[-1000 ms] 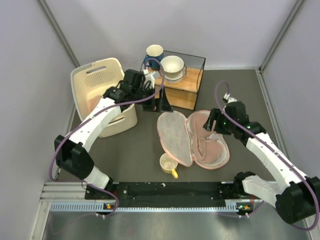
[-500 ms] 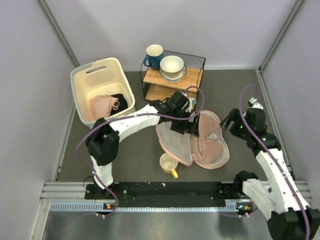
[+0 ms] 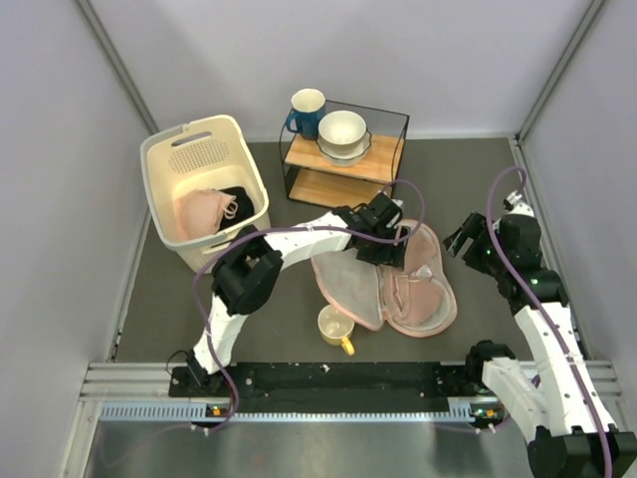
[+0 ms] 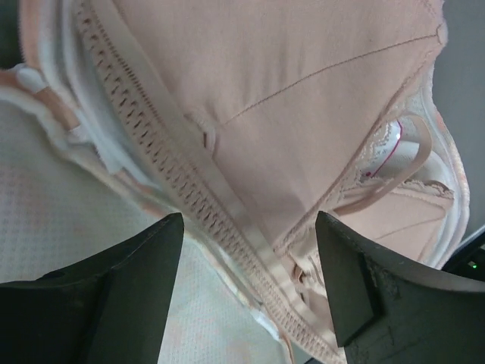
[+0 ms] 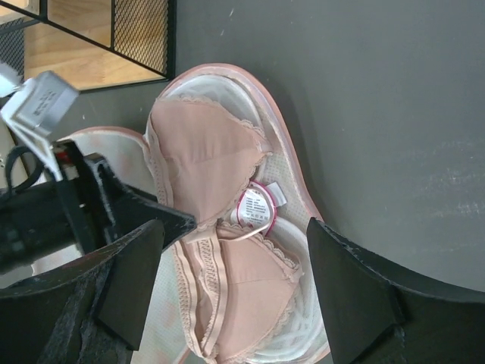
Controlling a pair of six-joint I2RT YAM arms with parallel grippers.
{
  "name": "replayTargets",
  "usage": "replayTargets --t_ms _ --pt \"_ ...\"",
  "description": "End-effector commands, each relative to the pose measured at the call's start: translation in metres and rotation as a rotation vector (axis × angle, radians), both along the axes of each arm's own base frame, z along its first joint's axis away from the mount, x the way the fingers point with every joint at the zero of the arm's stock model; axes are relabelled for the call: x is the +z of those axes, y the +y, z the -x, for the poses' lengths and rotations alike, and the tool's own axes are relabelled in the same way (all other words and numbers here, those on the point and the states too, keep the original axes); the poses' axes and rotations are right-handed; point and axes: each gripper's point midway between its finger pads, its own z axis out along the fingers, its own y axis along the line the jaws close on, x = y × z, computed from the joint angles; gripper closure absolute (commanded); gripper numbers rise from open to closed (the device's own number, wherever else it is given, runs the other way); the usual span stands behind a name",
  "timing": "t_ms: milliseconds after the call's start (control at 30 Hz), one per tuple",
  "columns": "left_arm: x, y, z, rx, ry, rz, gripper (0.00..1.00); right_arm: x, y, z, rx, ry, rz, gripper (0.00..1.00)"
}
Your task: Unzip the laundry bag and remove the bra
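The laundry bag point(image 3: 343, 284) lies unzipped and spread open mid-table, its mesh inside up. The peach-pink bra point(image 3: 423, 284) lies in its right half; the right wrist view shows the cups point(image 5: 208, 159) and a white label. My left gripper point(image 3: 386, 249) is open low over the bag's upper middle. In the left wrist view point(image 4: 250, 280) its jaws straddle the bra's ribbed band point(image 4: 189, 189) without closing on it. My right gripper point(image 3: 463, 237) is open and empty, right of the bag and above the table point(image 5: 239, 284).
A yellow mug point(image 3: 334, 327) stands just in front of the bag. A cream basket point(image 3: 164, 149) at the left holds a peach garment and a black one. A wire shelf point(image 3: 393, 149) with a bowl stands behind the bag, with a blue mug point(image 3: 304, 108) beside it.
My left arm moved a little to the right over the open bag and lowered over the bra. My right gripper pulled back from the bag to the right.
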Motion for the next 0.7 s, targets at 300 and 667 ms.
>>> replayTargets --t_ms 300,667 --pt "0.078 -0.030 -0.001 -0.111 -0.101 0.121 1.00 0.037 -0.003 -0.004 -0.002 -0.105 0.005 0.24" --pt "0.288 0.019 0.028 -0.256 -0.366 0.431 1.00 0.056 -0.017 -0.006 -0.064 -0.162 0.051 0.26"
